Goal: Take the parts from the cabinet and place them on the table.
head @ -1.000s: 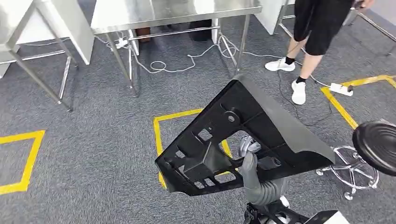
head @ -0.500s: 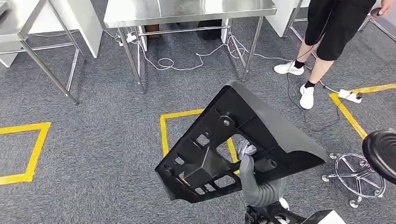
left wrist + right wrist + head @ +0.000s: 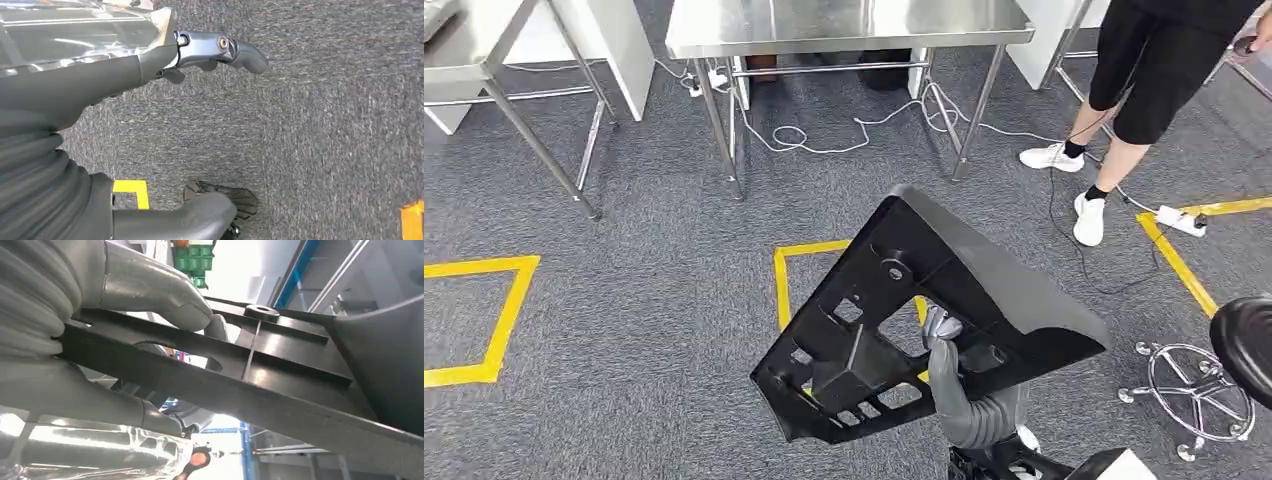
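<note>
Right hand (image 3: 944,335) clamped on black plastic panel (image 3: 924,310) — held tilted above grey carpet (image 3: 654,300). Left hand (image 3: 150,65) empty, fingers apart — steel table (image 3: 844,22) ahead.

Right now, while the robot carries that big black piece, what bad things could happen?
The right hand alone grips the black part, which tilts, so it might slip. Cables lie under the steel table and could tangle its feet. A person and a stool are close enough to bump.
</note>
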Robot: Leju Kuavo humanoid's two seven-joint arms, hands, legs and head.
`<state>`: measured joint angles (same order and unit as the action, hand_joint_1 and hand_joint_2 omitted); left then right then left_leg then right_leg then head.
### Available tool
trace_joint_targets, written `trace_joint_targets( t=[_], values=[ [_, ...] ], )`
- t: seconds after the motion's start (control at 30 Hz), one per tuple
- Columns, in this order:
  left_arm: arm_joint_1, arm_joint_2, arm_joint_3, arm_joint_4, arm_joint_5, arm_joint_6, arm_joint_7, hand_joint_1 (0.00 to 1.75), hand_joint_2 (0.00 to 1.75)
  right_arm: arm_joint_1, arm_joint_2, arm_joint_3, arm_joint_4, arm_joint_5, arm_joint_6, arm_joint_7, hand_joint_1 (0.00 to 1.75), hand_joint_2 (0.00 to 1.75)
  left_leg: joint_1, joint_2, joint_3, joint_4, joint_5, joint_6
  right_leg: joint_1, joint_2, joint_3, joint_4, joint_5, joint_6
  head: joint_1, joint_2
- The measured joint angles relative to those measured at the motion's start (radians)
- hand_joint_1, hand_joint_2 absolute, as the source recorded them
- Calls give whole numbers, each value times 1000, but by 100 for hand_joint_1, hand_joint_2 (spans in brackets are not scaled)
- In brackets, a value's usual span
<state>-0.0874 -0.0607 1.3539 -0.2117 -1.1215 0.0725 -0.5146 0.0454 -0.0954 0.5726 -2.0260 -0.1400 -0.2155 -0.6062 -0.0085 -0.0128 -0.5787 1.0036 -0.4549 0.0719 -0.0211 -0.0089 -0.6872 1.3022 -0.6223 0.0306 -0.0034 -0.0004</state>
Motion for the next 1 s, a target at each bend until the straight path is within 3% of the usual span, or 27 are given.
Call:
trace_joint_targets(
  t=[0.03, 0.07, 0.1, 0.13, 0.17, 0.23, 0.3, 0.37, 0.4, 0.43, 0.5, 0.53, 0.57, 0.7, 0.73, 0.77, 0.83, 0.9, 0.93, 1.0],
  values=[
    [0, 0, 0, 0, 0, 0, 3, 0, 175, 4, -1, 0, 0, 0, 0, 0, 175, 175, -1, -6, 2, 0, -2, -2, 2, 2, -20, 21, 4, 4, 0, 0],
    [0, 0, 0, 0, 0, 0, 4, 0, 175, 5, -2, 0, 0, 2, 2, 0, 175, 175, -2, -11, 4, 1, -5, -3, 3, 2, -12, -9, 28, 11, 0, 0],
    [1, 0, 0, 0, 0, 0, 7, 0, 175, 5, -2, 0, 0, 3, 3, 2, 175, 175, -2, -16, 8, 1, -8, -6, 3, 3, 12, -66, 59, 19, 0, 0],
    [1, -1, 0, 0, 0, 0, 10, 0, 175, 6, -2, 0, 0, 7, 6, 2, 175, 175, -2, -21, 16, 1, -13, -10, 2, 3, 60, -170, 107, 27, 0, 0],
    [1, -2, 0, 0, 0, 0, 12, 0, 175, 6, -2, 0, 0, 10, 9, 2, 175, 175, -2, -24, 22, 2, -18, -14, 2, 5, 100, -252, 138, 29, 1, 0],
    [1, -2, 0, 0, 0, -2, 12, 0, 175, 10, -2, 0, 0, 12, 17, 2, 175, 175, -9, -27, 24, 6, -31, -28, 7, 7, 121, -287, 142, -2, 0, 0],
    [2, -2, 0, 0, -1, -3, 11, 0, 175, 12, -1, -1, 0, 13, 21, 2, 175, 175, -2, -26, 27, 4, -34, -36, 14, 8, 121, -286, 139, -19, 0, 0],
    [2, -2, 0, 0, -2, -5, 10, 0, 175, 13, 3, -1, -1, 14, 21, 2, 175, 175, 4, -16, 19, 23, -48, -51, 1, 9, 137, -294, 139, -33, 0, 0],
    [1, -4, 0, 0, -3, -6, 8, 0, 175, 12, 5, -1, -1, 15, 21, 1, 175, 175, 4, -5, -2, 75, -67, -59, 1, 6, 146, -295, 130, -46, -7, 0],
    [1, -4, 0, 0, -3, -6, 8, 0, 175, 12, 7, -1, -1, 15, 21, 1, 175, 175, 9, -1, -42, 148, -92, -66, 2, 5, 154, -295, 125, -53, -6, 0],
    [3, -3, 0, 0, -7, -7, 8, 0, 175, 14, 8, -1, 0, 15, 21, 1, 175, 175, 16, 3, -137, 291, -129, -76, 3, 5, 168, -294, 111, -56, -6, 0],
    [4, -3, 0, 0, -11, -10, 7, 0, 175, 15, 10, -2, 0, 15, 21, 1, 175, 175, 19, 6, -171, 326, -124, -78, 3, 5, 176, -295, 103, -55, -7, 0],
    [4, -4, 0, 0, -14, -11, 6, 0, 175, 16, 11, -2, 0, 16, 21, 1, 175, 175, 20, 7, -181, 318, -99, -78, 3, 5, 186, -295, 96, -54, -6, 0],
    [4, -4, -1, 0, -14, -12, 6, 0, 175, 16, 12, -2, 0, 16, 21, 1, 175, 175, 20, 7, -181, 312, -92, -78, 3, 5, 188, -295, 94, -54, -6, 0],
    [4, -3, -2, 0, -20, -14, 3, 0, 175, 15, 13, -2, 0, 20, 20, 2, 175, 175, 21, 11, -122, 133, 42, -69, 3, 5, 225, -296, 68, -48, -6, 0],
    [0, 0, -2, 0, -23, -18, 1, 0, 175, 14, 22, -4, -3, 24, 19, 2, 175, 175, 3, 21, -68, 37, 27, -45, 8, 3, 228, -310, 46, -28, -6, 0],
    [3, 1, -2, 0, -28, -19, 0, 0, 175, 14, 26, -10, -5, 27, 17, 4, 175, 175, -1, 18, -52, 14, 21, -28, 16, 1, 263, -316, 55, -16, -8, 0],
    [5, -3, -3, 0, -39, -18, 1, 0, 175, 12, 28, -15, -7, 33, 10, 6, 175, 175, 5, 10, -16, -5, 16, -15, 15, 5, 226, -238, 49, -13, -5, 0],
    [5, -5, -6, 0, -42, -16, 1, 0, 175, 10, 29, -17, -8, 34, 7, 6, 175, 175, 4, 8, -8, -5, 10, -8, 15, 6, 183, -167, 38, -14, -6, 0],
    [4, -7, -10, 0, -44, -12, 2, 0, 175, 12, 29, -20, -8, 37, 0, 10, 175, 175, 4, 3, 7, -5, -8, -4, 11, 7, 70, -28, -14, -20, -3, 0]
  ],
)
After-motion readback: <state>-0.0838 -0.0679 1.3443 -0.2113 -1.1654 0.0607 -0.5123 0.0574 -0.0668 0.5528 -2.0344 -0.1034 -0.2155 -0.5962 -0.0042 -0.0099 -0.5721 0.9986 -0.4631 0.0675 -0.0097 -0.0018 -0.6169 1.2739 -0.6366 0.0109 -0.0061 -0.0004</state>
